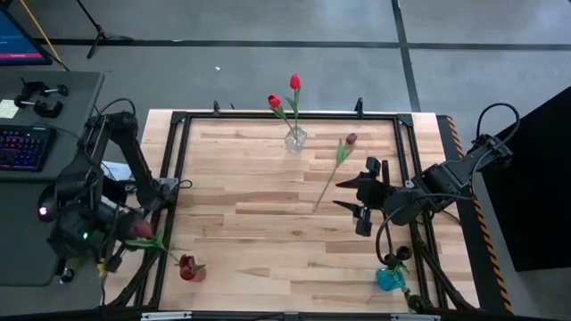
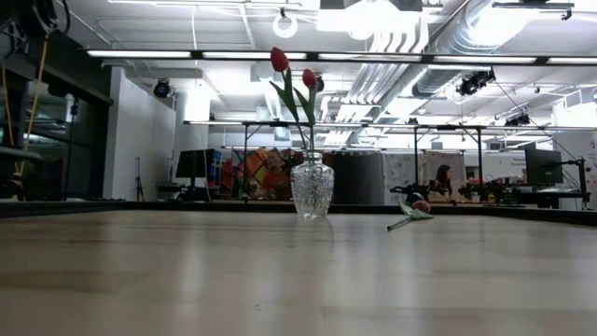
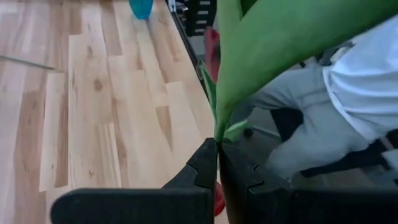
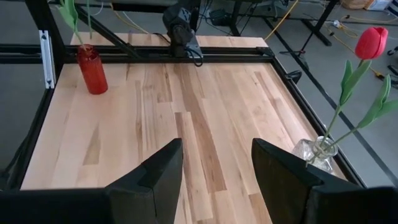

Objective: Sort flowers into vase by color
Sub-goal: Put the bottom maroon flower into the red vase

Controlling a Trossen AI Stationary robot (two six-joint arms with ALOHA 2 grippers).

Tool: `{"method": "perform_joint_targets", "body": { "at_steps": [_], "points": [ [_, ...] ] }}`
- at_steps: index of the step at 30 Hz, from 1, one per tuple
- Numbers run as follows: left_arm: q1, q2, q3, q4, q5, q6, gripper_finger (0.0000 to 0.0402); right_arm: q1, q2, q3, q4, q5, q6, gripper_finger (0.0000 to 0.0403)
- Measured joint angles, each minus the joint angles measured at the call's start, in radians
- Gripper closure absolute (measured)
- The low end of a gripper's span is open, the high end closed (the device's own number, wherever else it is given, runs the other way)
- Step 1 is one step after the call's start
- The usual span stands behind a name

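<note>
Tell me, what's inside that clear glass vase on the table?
The clear glass vase holds two red tulips, heads standing well above its rim. Their green stems run down inside; the patterned glass blurs the stem ends.

seated person (image 3: 323,118) — cropped, blue vase (image 3: 141,7) — cut off

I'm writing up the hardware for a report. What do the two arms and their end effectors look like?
Both arms are dark, nearly black, jointed links with black cables looping off them. The left end effector has two flat black fingers with stepped, notched inner edges. The right end effector has broad, matte black fingers that taper toward their tips. From above it shows pointed tips. No markings are visible on either.
</note>
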Motion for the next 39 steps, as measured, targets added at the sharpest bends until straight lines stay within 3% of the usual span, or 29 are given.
{"method": "perform_joint_targets", "body": {
  "at_steps": [12, 32, 39],
  "points": [
    [-0.041, 0.166, -0.001, 0.001, -0.074, -0.085, 0.0401, 0.0, 0.0, 0.0, 0.0, 0.018, -0.03, 0.0222],
    [-0.04, 0.234, -0.001, 0.0, -0.082, -0.282, 0.04, 0.0, 0.0, 0.0, 0.0, 0.037, -0.041, 0.0222],
    [-0.039, 0.235, -0.001, -0.001, -0.083, -0.353, 0.0353, 0.0, 0.0, 0.0, 0.0, 0.037, -0.046, 0.0222]
  ]
}}
